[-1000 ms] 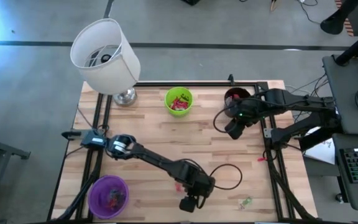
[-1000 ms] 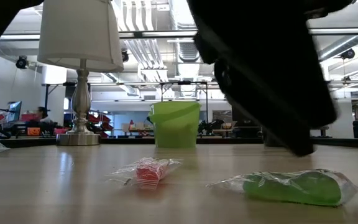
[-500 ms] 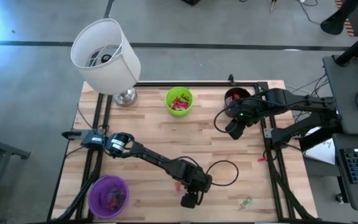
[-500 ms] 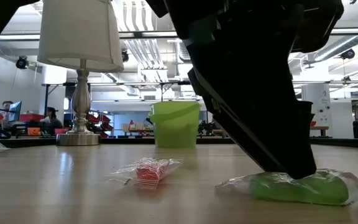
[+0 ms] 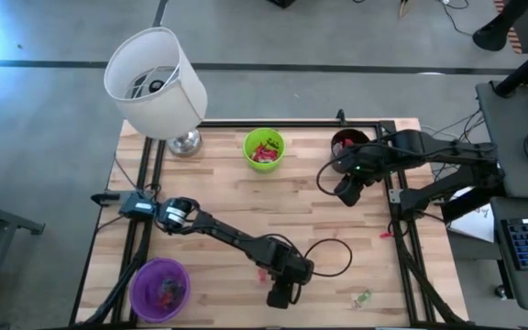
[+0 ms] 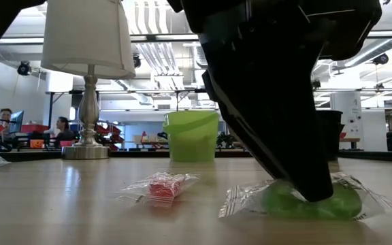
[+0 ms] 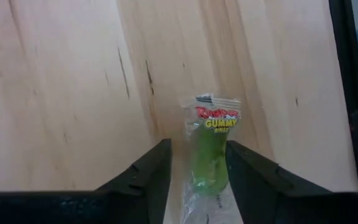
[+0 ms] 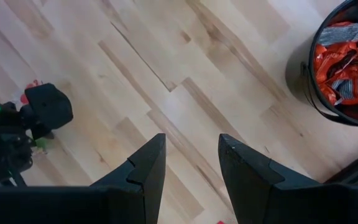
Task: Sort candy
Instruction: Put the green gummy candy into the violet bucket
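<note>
Green gummy packet (image 7: 207, 152) straddled by left gripper (image 7: 197, 163), fingers spread, not yet clenched.
Packet lies flat on table, well apart from green cup (image 5: 264, 148); right gripper (image 8: 188, 163) waits released beside black cup (image 8: 345, 62).

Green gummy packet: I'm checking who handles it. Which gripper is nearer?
Left. The left gripper has its fingers either side of the green gummy packet; the right gripper hangs far off near the black cup.

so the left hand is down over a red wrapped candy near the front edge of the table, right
Not quite. The left hand is down over a green gummy candy in a clear wrapper, not a red one, as the left wrist view shows. The red wrapped candy lies apart on the wooden table.
</note>
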Motion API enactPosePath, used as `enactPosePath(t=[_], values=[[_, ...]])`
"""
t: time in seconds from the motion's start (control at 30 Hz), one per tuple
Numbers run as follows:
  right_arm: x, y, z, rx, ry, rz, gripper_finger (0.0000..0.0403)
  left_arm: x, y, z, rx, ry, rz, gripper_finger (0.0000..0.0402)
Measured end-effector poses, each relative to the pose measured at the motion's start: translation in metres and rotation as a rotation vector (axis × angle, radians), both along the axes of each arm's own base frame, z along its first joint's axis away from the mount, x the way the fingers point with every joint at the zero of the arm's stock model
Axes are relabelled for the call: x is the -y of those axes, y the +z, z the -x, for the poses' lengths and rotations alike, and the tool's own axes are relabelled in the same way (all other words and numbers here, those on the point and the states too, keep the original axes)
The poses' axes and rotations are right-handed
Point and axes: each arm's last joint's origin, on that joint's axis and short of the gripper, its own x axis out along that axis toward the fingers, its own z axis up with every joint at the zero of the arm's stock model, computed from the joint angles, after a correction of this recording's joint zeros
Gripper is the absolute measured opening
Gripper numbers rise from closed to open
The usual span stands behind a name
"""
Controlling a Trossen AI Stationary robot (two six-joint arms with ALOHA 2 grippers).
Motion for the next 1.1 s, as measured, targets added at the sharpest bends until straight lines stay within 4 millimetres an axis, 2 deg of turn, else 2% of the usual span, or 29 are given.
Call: enactPosePath(t=[0.2, 0.5, 0.73, 0.93, 1.1], values=[[0.0, 0.003, 0.005, 0.017, 0.0, 0.0, 0.0139, -0.001, -0.007, 0.003, -0.025, 0.034, 0.009, 0.0114], [0.0, 0.008, 0.013, 0.045, -0.002, 0.005, 0.0139, -0.002, 0.007, 0.006, -0.096, 0.006, -0.025, 0.0008], [0.001, 0.01, 0.017, 0.049, -0.004, 0.03, 0.0139, -0.005, 0.038, 0.015, -0.181, 0.01, -0.136, 0.0002], [0.002, 0.01, 0.019, 0.035, -0.011, 0.074, 0.0139, 0.001, 0.065, 0.018, -0.172, -0.006, -0.137, 0.0], [0.002, 0.008, 0.019, 0.022, 0.003, 0.097, 0.0139, 0.002, 0.075, 0.032, -0.237, -0.014, -0.184, 0.0]])
